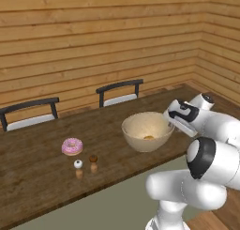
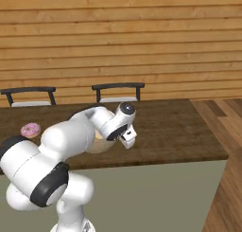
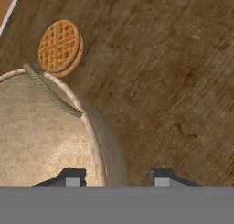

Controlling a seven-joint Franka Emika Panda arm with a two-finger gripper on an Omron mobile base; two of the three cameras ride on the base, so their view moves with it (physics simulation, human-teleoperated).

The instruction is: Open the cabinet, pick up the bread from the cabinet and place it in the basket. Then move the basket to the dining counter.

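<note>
The beige basket (image 1: 147, 130) stands on the dark wood dining counter (image 1: 42, 177), with the small golden bread (image 1: 148, 137) lying at its bottom. My gripper (image 1: 174, 123) hangs over the basket's right rim. In the hand view the gripper (image 3: 116, 177) is open. Its fingertips (image 3: 71, 177) straddle the basket's rim (image 3: 97, 150), one over the pale inside and one outside, with a clear gap on the outer side. In the right base view my arm covers most of the basket, and the gripper (image 2: 127, 136) points down at the counter (image 2: 175, 127). The cabinet is out of view.
A round waffle (image 3: 59, 47) lies on the counter just beyond the basket. A pink-frosted donut (image 1: 72, 146) and two small shakers (image 1: 78, 168) sit to the left. Two dark chairs (image 1: 119, 93) stand behind the counter against the wood-plank wall.
</note>
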